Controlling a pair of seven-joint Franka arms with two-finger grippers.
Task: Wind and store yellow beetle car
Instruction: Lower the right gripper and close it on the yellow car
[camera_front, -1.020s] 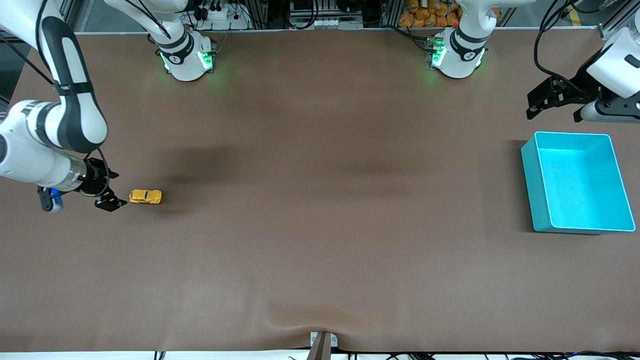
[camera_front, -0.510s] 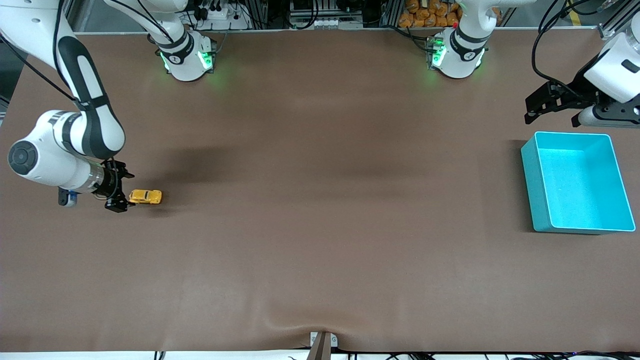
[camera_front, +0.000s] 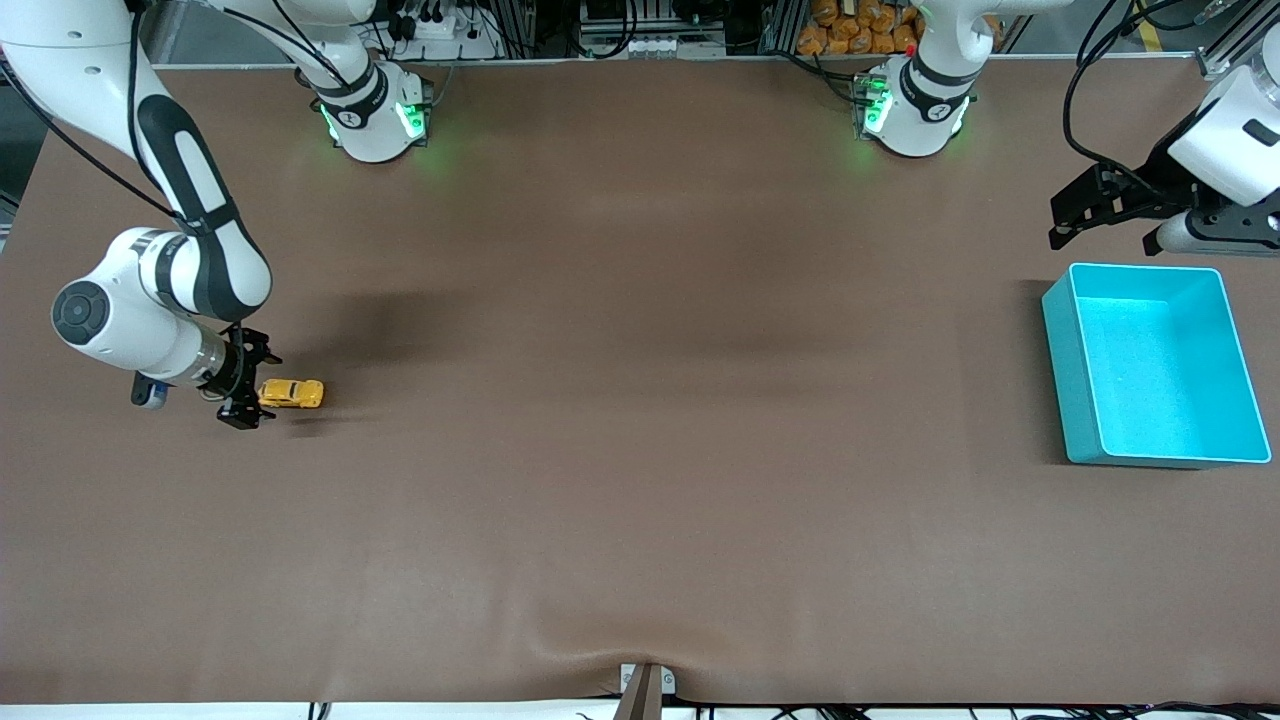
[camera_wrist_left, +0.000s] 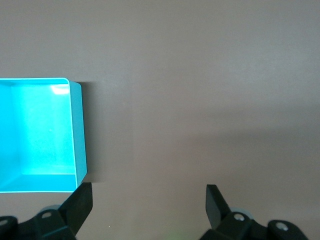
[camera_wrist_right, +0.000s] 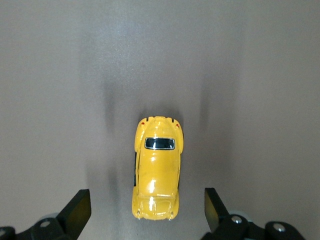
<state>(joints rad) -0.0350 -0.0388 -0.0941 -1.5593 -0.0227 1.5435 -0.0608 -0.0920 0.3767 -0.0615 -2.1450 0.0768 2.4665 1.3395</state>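
The yellow beetle car (camera_front: 291, 393) stands on the brown table toward the right arm's end. In the right wrist view the car (camera_wrist_right: 156, 167) lies lengthwise, its one end reaching in between my fingertips. My right gripper (camera_front: 248, 386) (camera_wrist_right: 147, 207) is open, low at the car's end, not touching it. The turquoise bin (camera_front: 1155, 365) stands toward the left arm's end, and shows in the left wrist view (camera_wrist_left: 40, 135). My left gripper (camera_front: 1085, 208) (camera_wrist_left: 147, 205) is open and empty, held up beside the bin's edge that lies farther from the front camera.
The two arm bases (camera_front: 375, 110) (camera_front: 915, 105) stand along the table's edge farthest from the front camera. A small bracket (camera_front: 645, 685) sits at the edge nearest to it.
My right gripper has moved toward the car, from a short way off to right at its end. The car and the left arm have barely moved.
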